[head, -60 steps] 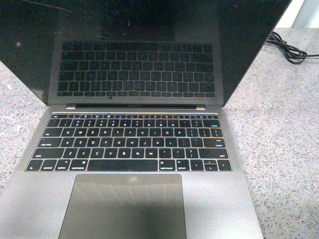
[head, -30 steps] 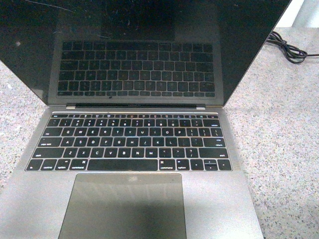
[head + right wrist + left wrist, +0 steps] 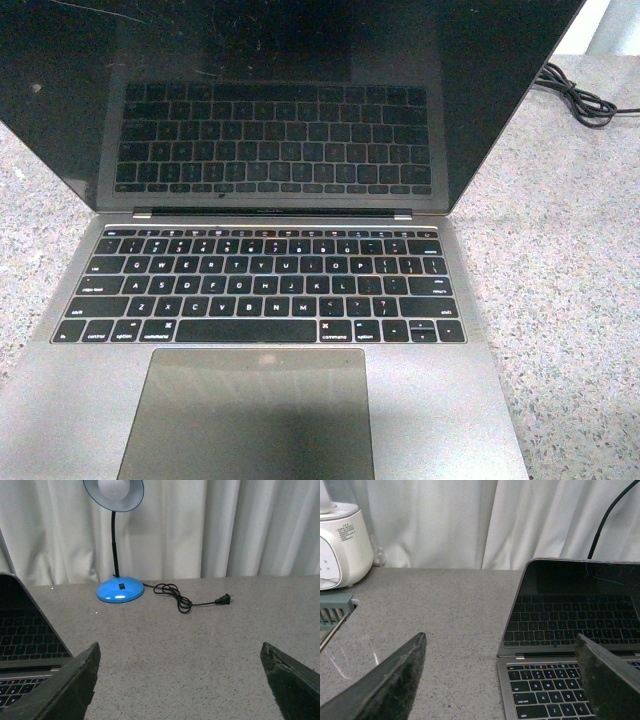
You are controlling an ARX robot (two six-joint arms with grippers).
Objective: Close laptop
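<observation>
The laptop (image 3: 275, 300) lies open on the speckled grey counter, space-grey with black keys, a big trackpad and a glossy black scratched screen that mirrors the keyboard. Neither gripper shows in the front view. In the left wrist view my left gripper (image 3: 502, 642) is open and empty, low over the counter at the laptop's (image 3: 560, 680) left corner, one finger over its keys. In the right wrist view my right gripper (image 3: 180, 650) is open and empty over bare counter, with the laptop's (image 3: 25, 645) right edge beside one finger.
A blue desk lamp (image 3: 119, 587) stands at the back right, its black cord and plug (image 3: 187, 600) loose on the counter; the cord also shows in the front view (image 3: 580, 100). A white appliance (image 3: 342, 545) and a grey rack (image 3: 335, 615) stand far left. White curtains hang behind.
</observation>
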